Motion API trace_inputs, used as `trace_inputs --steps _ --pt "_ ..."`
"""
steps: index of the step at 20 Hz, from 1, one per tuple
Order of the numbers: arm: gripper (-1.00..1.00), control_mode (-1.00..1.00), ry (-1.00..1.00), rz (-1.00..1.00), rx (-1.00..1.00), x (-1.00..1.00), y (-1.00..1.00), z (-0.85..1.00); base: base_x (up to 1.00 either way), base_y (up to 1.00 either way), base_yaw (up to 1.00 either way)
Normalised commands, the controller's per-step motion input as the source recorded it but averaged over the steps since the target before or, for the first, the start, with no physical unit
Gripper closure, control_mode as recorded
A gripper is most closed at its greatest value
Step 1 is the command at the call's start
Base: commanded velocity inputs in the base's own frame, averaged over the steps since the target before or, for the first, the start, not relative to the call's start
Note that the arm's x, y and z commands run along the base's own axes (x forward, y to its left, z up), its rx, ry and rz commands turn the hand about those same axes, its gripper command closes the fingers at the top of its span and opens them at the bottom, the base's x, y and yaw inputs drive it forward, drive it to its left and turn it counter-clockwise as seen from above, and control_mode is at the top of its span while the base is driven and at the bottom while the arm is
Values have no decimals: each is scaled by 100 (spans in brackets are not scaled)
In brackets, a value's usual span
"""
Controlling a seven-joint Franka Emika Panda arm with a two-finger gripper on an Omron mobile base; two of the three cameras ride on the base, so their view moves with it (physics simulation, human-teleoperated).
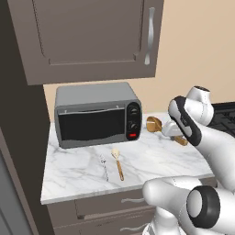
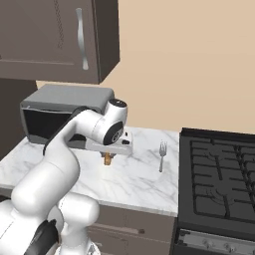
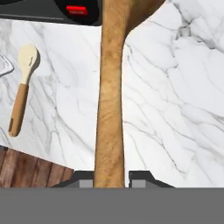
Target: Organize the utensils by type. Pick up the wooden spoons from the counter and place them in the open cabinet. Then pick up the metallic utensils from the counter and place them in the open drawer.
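My gripper (image 1: 173,131) is shut on the handle of the longer wooden spoon (image 1: 154,123), holding it over the white marble counter (image 1: 78,176) to the right of the toaster oven. In the hand view the handle (image 3: 110,100) runs straight up from between my gripper's (image 3: 112,180) fingertips. The shorter wooden spoon (image 1: 118,164) with its pale bowl (image 3: 27,57) lies near the counter's front edge. A thin metallic utensil (image 1: 104,166) lies just left of it. A metal fork (image 2: 162,155) lies by the stove. The open cabinet and the open drawer are out of view.
A grey toaster oven (image 1: 96,114) stands at the back of the counter. A wall cabinet (image 1: 92,36) with its door shut hangs above it. A black stove (image 2: 219,174) borders the counter on the right. Shut drawer fronts (image 1: 114,202) sit below the counter.
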Motion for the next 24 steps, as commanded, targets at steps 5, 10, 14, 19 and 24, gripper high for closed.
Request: trace_inputs --steps 5,10,14,19,24 --pt "100 100 0 0 0 -3 0 0 -25 -2 0" --pt "100 100 0 0 0 0 0 0 -58 -7 -13" --pt "100 100 0 0 0 0 0 0 -66 -24 -26" --pt "100 100 0 0 0 0 0 0 -62 -25 -31" --pt "100 100 0 0 0 0 0 0 -46 -19 -34"
